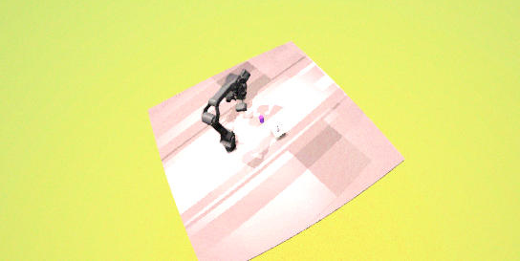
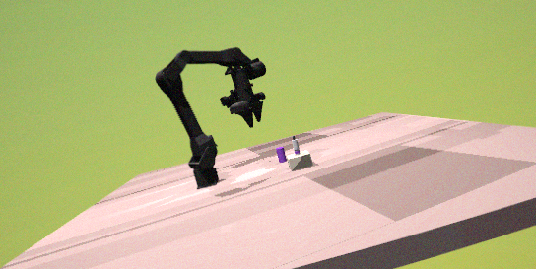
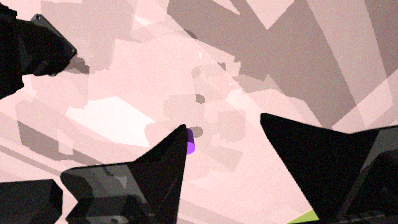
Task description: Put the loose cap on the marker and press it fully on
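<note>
Marker [image 1: 278,129] [image 2: 296,145] uncapped, upright in block [image 1: 278,134] [image 2: 300,161]. Left to right: claw [image 1: 241,107] [image 2: 255,123] [image 3: 222,123] open, gripping nothing, above table [image 1: 354,145] [image 2: 246,224] [image 3: 135,70]; purple cap [image 1: 261,119] [image 2: 281,155] [image 3: 190,142] upright beside block; then marker. Grasping, placing, pressing, retreat all left.

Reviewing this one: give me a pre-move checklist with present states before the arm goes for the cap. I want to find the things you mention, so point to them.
1. Gripper [image 2: 256,124] [image 3: 222,123] open, nothing between its fingers: ok
2. Purple cap [image 1: 261,119] [image 2: 281,155] [image 3: 191,142] standing on the table: ok
3. Marker [image 1: 278,129] [image 2: 296,145] upright in the holder block [image 1: 278,134] [image 2: 300,161]: ok
4. Gripper lowered around the cap: not ok, it hangs above the table
5. Cap between the fingertips in the wrist view: not ok, partly hidden behind one finger
6. Cap undamaged inside: cannot tell
</note>
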You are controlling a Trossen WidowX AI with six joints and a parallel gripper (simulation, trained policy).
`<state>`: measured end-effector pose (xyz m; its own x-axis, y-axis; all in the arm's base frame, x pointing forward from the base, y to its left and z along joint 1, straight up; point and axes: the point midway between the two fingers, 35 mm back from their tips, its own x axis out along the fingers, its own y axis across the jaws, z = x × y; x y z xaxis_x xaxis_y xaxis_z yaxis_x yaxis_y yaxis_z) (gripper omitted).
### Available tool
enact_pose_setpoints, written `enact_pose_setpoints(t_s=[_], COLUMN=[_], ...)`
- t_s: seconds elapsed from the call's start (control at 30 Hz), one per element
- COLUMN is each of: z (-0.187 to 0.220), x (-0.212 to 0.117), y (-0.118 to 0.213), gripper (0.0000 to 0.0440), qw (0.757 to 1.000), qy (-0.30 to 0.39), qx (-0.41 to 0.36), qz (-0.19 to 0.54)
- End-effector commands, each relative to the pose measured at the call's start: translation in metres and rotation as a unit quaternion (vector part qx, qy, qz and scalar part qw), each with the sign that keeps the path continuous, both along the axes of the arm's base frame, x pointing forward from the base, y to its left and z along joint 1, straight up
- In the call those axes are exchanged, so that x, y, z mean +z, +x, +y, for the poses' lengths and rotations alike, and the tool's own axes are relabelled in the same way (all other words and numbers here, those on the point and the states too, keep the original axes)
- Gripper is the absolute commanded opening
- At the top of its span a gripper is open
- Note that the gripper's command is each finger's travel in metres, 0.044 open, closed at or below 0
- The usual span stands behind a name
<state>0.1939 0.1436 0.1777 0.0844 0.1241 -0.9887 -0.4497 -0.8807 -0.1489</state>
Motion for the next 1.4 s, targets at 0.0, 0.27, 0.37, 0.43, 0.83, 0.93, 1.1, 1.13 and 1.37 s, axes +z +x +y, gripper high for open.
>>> enact_pose_setpoints(t_s=[0.0,0.27,0.37,0.43,0.83,0.93,1.1,1.13,1.37], z=[-0.002,-0.010,-0.014,-0.017,-0.034,-0.039,-0.047,-0.049,-0.059], x=[-0.001,-0.006,-0.008,-0.010,-0.022,-0.026,-0.032,-0.034,-0.045], y=[0.009,0.024,0.030,0.033,0.053,0.058,0.065,0.066,0.074], gripper=[0.0315,0.0314,0.0314,0.0313,0.0310,0.0309,0.0308,0.0307,0.0305], qw=[1.000,0.999,0.999,0.999,0.997,0.996,0.995,0.995,0.993], qy=[0.000,-0.005,-0.008,-0.010,-0.022,-0.025,-0.030,-0.031,-0.040], qx=[-0.008,-0.029,-0.036,-0.041,-0.066,-0.071,-0.078,-0.079,-0.084], qz=[0.006,0.019,0.023,0.027,0.046,0.051,0.059,0.061,0.073])
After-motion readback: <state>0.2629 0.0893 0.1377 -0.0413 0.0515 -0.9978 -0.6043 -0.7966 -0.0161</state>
